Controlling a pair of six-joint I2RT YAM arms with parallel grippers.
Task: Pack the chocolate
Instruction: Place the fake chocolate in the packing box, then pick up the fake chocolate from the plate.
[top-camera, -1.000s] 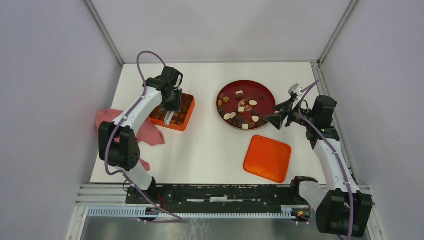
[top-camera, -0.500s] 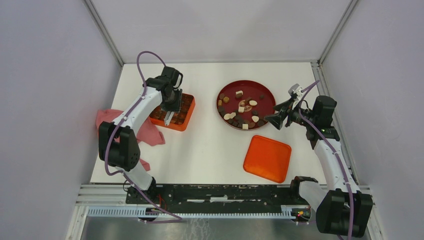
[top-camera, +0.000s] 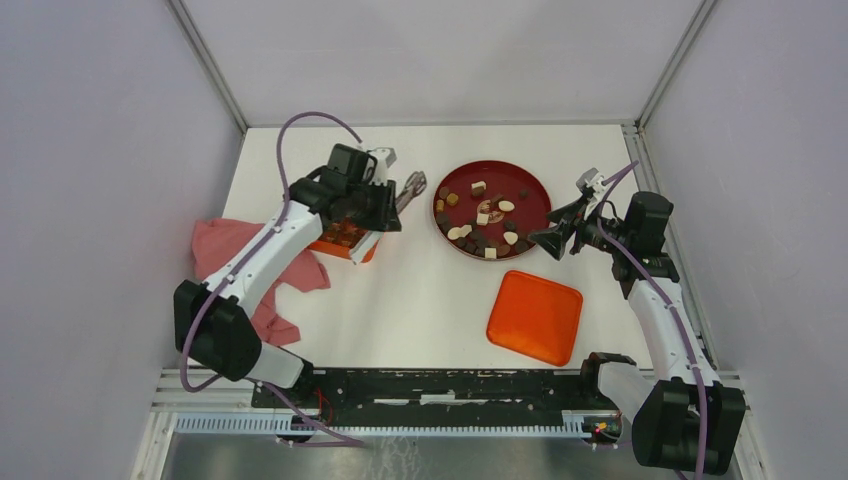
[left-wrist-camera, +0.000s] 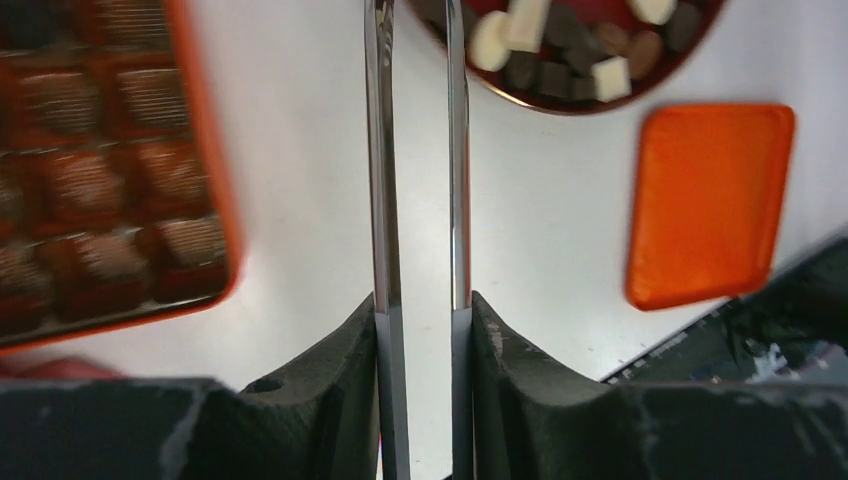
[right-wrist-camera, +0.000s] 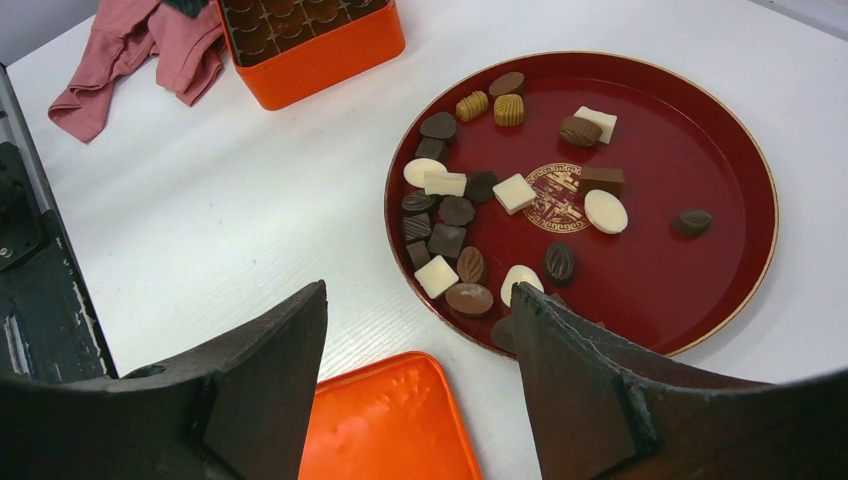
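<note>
Several chocolates (top-camera: 487, 218), dark, mid brown and cream-white, lie on the round dark-red plate (top-camera: 530, 195); they also show in the right wrist view (right-wrist-camera: 470, 215) and at the top of the left wrist view (left-wrist-camera: 560, 60). The orange compartmented box (top-camera: 345, 240) stands left of the plate, partly under my left arm; some of its cells hold pieces (left-wrist-camera: 110, 190). My left gripper (top-camera: 411, 187) hovers between box and plate, holding metal tongs, their arms slightly apart with nothing between them. My right gripper (top-camera: 556, 240) is wide open and empty at the plate's right edge (right-wrist-camera: 420, 300).
An orange lid (top-camera: 535, 316) lies flat in front of the plate, also in the wrist views (left-wrist-camera: 710, 200) (right-wrist-camera: 385, 420). A pink cloth (top-camera: 225, 245) lies left of the box. White walls close the table on the left, back and right.
My left gripper has left the box and swung right toward the plate's left edge. The right arm has not moved.
</note>
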